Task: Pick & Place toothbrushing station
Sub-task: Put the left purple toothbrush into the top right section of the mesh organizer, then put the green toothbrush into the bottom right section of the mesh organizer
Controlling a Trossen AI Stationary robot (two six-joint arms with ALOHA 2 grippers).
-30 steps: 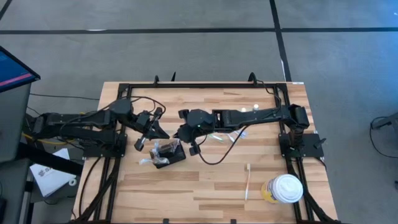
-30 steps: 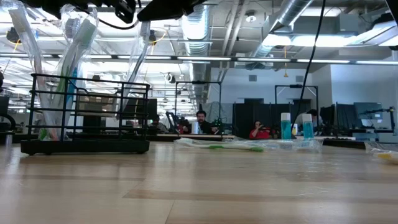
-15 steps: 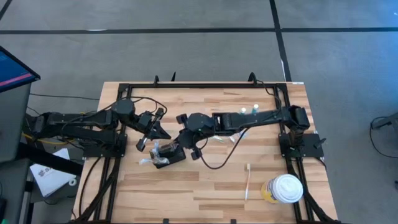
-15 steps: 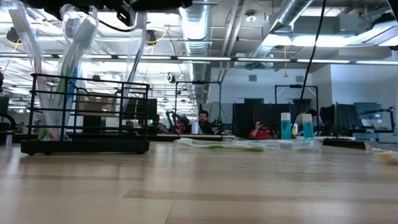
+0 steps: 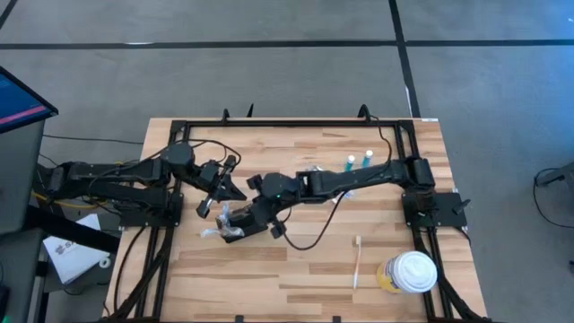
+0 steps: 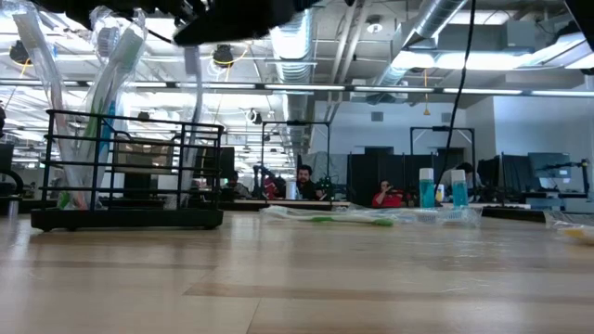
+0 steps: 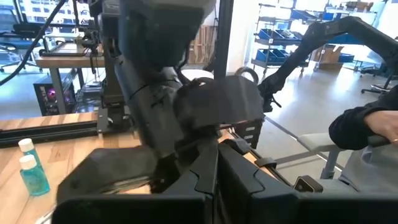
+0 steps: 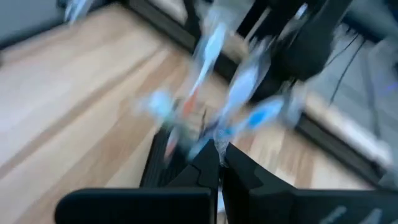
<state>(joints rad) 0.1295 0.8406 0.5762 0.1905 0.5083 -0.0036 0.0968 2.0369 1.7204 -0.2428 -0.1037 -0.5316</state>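
Note:
The toothbrushing station, a black wire holder, stands on its flat base left of the table's middle. Several wrapped toothbrushes lean upright in it. My right gripper hangs over the holder's right end, shut on another wrapped toothbrush that reaches down into the holder. In its own wrist view the shut fingers point at the holder and wrappers. My left gripper is shut with nothing in it, level, just beyond the holder's far side; its wrist view faces the right arm. My right gripper holds the wrapped toothbrush by its upper end, pinched between the two fingers, which slant down from the table's right. The toothbrush hangs about upright below them, its lower part inside the holder's wires. Whether its tip stands on the holder's floor I cannot tell.
One wrapped toothbrush lies on the table near the middle. Two small bottles of teal liquid stand toward the far right. A wrapped toothbrush and a white-lidded cup sit at the near right. People sit in the room beyond.
My right gripper has gone toward the table's left edge and down, over the holder, rolling a little. Its wrapped toothbrush, tilted before, now hangs upright and reaches lower into the holder. The holder has stayed in place.

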